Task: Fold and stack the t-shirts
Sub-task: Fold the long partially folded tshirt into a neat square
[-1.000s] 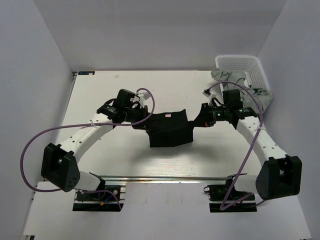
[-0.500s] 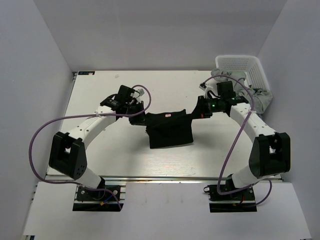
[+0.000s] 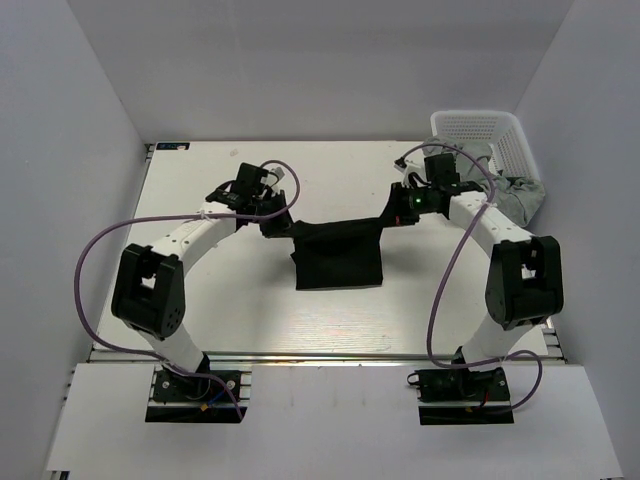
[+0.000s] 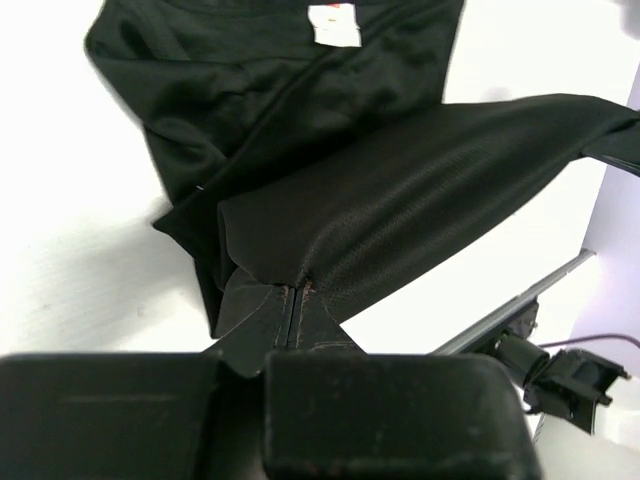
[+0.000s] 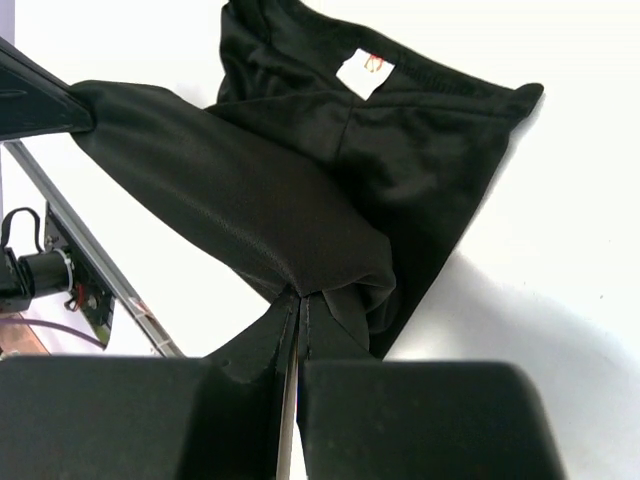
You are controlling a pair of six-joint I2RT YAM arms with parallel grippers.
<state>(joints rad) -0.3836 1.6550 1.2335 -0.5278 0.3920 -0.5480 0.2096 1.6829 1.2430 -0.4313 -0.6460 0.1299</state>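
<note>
The black t-shirt lies partly folded mid-table, its upper edge lifted and stretched between both grippers. My left gripper is shut on its left corner; in the left wrist view the jaws pinch the black fabric and the pale neck label shows beyond. My right gripper is shut on the right corner; the right wrist view shows the pinched fabric and the label. Light grey t-shirts hang over the basket at the back right.
A white lattice basket stands at the back right corner with grey fabric spilling over its side. The table's metal front rail runs along the near edge. Purple cables loop from both arms.
Both grippers have carried the shirt's held edge away from me toward the back of the table. The fold has drawn flatter and the label is now covered in the top view.
</note>
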